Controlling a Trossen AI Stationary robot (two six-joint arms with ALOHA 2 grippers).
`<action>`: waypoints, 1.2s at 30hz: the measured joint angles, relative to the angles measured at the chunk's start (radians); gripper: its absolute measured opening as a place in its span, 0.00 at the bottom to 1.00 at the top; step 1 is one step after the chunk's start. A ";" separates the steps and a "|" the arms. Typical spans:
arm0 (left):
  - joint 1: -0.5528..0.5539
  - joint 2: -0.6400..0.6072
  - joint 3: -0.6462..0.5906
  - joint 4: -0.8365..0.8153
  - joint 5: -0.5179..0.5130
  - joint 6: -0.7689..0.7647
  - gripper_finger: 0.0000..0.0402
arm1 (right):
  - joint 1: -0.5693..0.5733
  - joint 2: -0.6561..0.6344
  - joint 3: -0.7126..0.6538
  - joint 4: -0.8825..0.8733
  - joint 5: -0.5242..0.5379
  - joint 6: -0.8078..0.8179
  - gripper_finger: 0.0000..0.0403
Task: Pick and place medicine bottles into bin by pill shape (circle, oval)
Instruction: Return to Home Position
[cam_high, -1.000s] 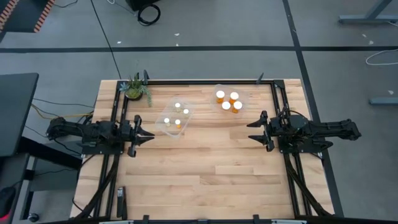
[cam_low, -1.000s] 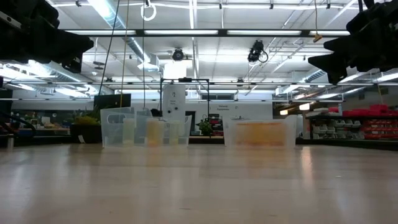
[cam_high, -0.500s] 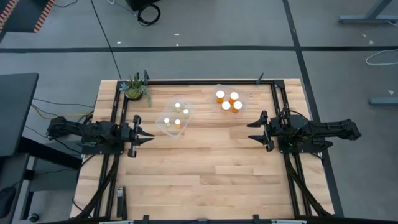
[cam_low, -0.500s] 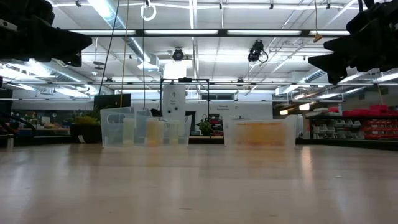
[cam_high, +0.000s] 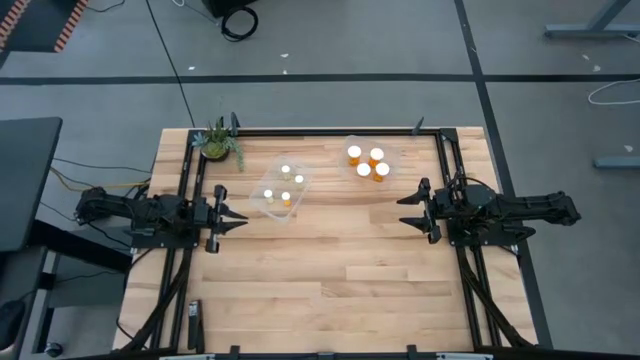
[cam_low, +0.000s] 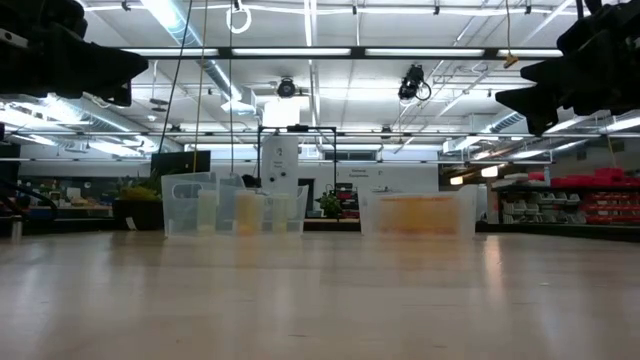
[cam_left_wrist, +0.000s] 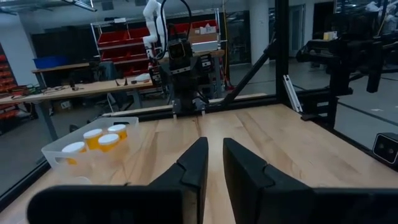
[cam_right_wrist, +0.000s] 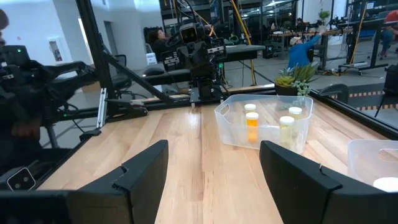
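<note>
Change: next to none over the last second; in the low view the left arm's dark bulk sits a shade differently, while bottles and bins are unmoved.
Left gripper (cam_high: 240, 218): raised at the table's left edge, fingers nearly pressed together with a thin slit between, nothing held.
Right gripper (cam_high: 404, 212): raised at the right edge, fingers spread wide, nothing held.
Narrow bottles (cam_high: 286, 197): four, upright in left bin (cam_high: 262, 207).
Wide bottles (cam_high: 364, 169): four, upright in right bin (cam_high: 393, 150).
Meaning: sorting looks done; no bottle stands on open wood; arms appear settled at home, nothing left to pick.
Table (cam_high: 330, 270): pale wood planks, dark frame rails along both sides and the far edge; bins near the far edge, apart from each other.
Plant (cam_high: 217, 142): far-left corner, just beside left bin.
Room: grey floor with dark tape lines and cables; ceiling strip lights, benches and shelves with red crates beyond.
</note>
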 joint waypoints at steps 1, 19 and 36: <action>0.000 0.000 0.000 0.000 0.000 0.000 0.15 | 0.000 0.000 0.000 0.000 0.000 0.000 0.65; 0.000 0.000 0.000 0.002 0.000 0.000 0.14 | 0.000 0.000 0.000 0.000 0.000 0.000 0.65; 0.000 0.000 0.000 0.002 0.000 0.000 0.15 | 0.000 0.000 0.000 0.000 0.000 0.000 0.65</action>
